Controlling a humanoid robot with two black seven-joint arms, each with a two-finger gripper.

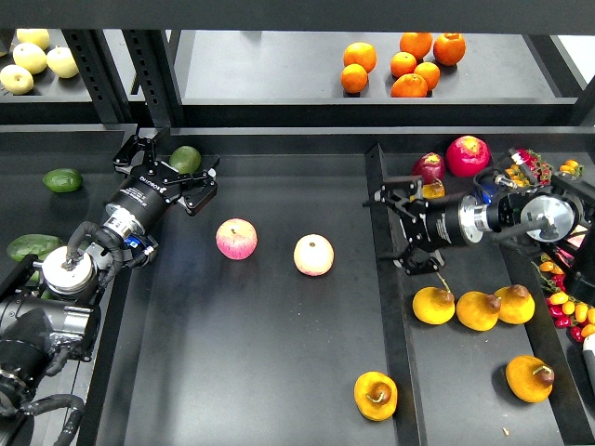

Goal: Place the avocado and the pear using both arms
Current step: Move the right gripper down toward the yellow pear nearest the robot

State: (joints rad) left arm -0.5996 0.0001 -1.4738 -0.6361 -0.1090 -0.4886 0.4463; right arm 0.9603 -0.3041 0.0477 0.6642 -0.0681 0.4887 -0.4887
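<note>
My left gripper (175,167) is open, its fingers spread around the near side of a dark green avocado (186,158) at the back left of the middle tray. I cannot tell if they touch it. Two more avocados (62,179) (33,246) lie on the left tray. My right gripper (398,230) is open and empty, pointing left over the divider, just above a row of three yellow-orange pears (433,305) (478,310) (514,304). Another pear (530,378) lies at the front right. One more pear (376,395) lies at the front of the middle tray.
Two pink-and-cream apples (236,239) (313,255) lie mid-tray. Red fruits (468,155) (429,167) sit behind my right gripper. Oranges (400,60) and pale yellow fruits (33,56) are on the back shelf. A raised divider (389,316) separates the middle and right trays.
</note>
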